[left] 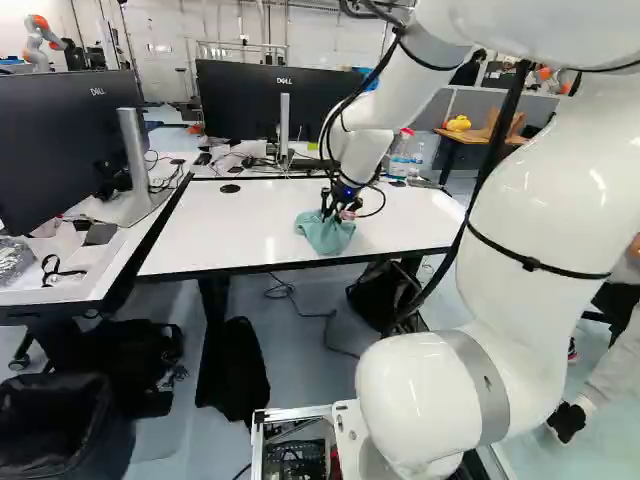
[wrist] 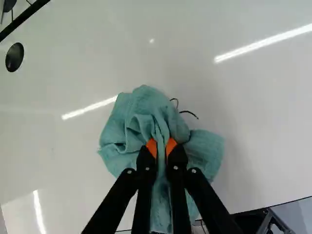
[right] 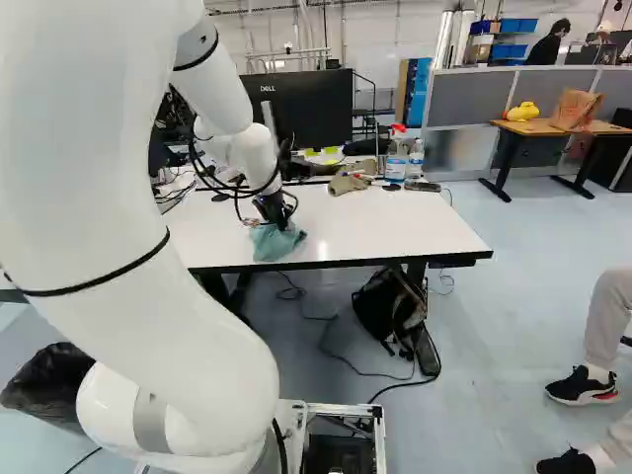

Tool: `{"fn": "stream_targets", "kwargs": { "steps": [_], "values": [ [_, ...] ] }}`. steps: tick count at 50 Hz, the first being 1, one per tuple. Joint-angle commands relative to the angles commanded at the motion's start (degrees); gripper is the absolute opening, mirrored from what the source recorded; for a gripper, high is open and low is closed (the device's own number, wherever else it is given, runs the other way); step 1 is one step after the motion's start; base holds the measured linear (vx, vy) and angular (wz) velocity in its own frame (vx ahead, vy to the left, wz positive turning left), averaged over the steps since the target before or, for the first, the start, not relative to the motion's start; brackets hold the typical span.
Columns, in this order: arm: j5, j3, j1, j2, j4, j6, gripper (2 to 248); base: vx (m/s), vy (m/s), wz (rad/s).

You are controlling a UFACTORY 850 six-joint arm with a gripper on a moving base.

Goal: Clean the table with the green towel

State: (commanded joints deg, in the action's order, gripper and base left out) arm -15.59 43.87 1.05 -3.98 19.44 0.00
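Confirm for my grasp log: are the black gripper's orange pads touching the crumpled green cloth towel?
Touching: the wrist view shows a fold of the green towel pinched between both orange pads of the gripper.

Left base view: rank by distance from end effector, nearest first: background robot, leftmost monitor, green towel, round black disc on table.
1. Green towel: pinched in the end effector.
2. Round black disc: left of the towel.
3. Leftmost monitor: next desk, left.
4. Background robot: far left corner.

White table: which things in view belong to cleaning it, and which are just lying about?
For the job:
- table
- towel
- gripper, pinching the towel

Just lying about:
- monitors
- backpack on the floor
- bottles, apparently
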Motion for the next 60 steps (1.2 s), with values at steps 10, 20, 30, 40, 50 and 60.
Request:
{"fn": "stream_targets", "kwargs": {
  "steps": [10, 20, 30, 40, 50, 60],
  "values": [
    [0.00, -0.16, -2.23, 0.15, 0.00, 0.00, 41, 0.000, 0.000, 0.000],
    [0.00, 0.14, -4.44, -0.13, 0.00, 0.00, 41, 0.000, 0.000, 0.000],
    [0.00, 2.27, -5.86, -2.09, 0.00, 0.00, 41, 0.000, 0.000, 0.000],
    [0.00, 5.15, -6.59, -4.68, 0.00, 0.00, 41, 0.000, 0.000, 0.000],
    [0.00, 8.14, -6.35, -7.27, 0.00, 0.00, 41, 0.000, 0.000, 0.000],
    [0.00, 11.03, -5.46, -9.72, 0.00, 0.00, 41, 0.000, 0.000, 0.000]
  ]
}}
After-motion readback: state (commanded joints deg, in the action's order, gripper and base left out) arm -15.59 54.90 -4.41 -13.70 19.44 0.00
